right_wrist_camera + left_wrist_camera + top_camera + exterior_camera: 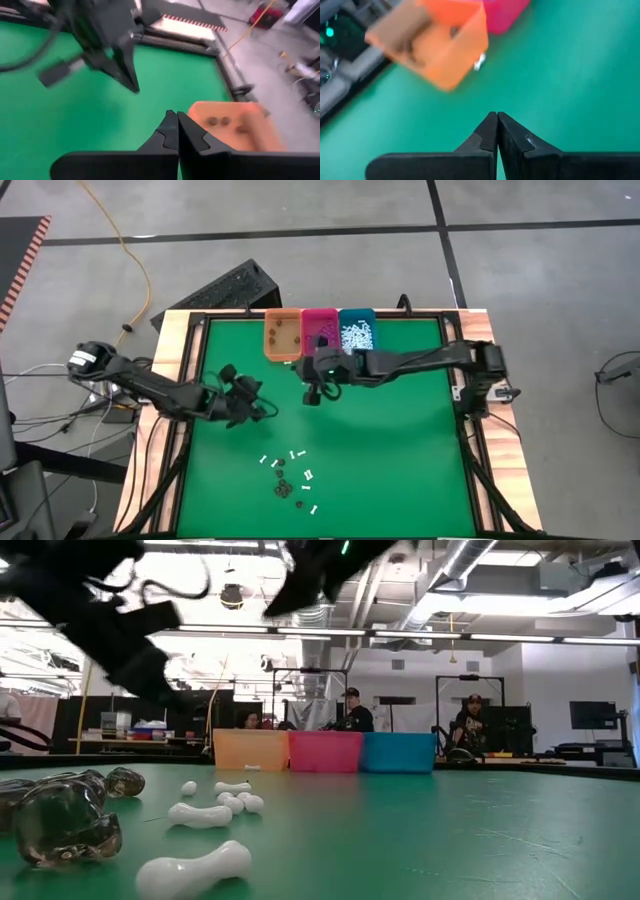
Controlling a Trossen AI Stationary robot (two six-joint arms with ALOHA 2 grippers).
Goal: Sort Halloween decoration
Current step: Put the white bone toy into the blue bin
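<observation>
Wrist views show left gripper (497,116) and right gripper (177,115) closed, empty.

On the green desk (450,830), white bone-shaped pieces (195,867) lie at seven o'clock, with more white bits (232,798) just behind them. Dark, glossy pieces (65,815) sit at eight o'clock, near the picture's edge. Far back, near the centre, three bins stand touching in a row: orange (251,751), pink (325,751), teal (398,752). Dark arms (110,630) hang from eleven and twelve o'clock. People (352,710) sit in the room beyond.
</observation>
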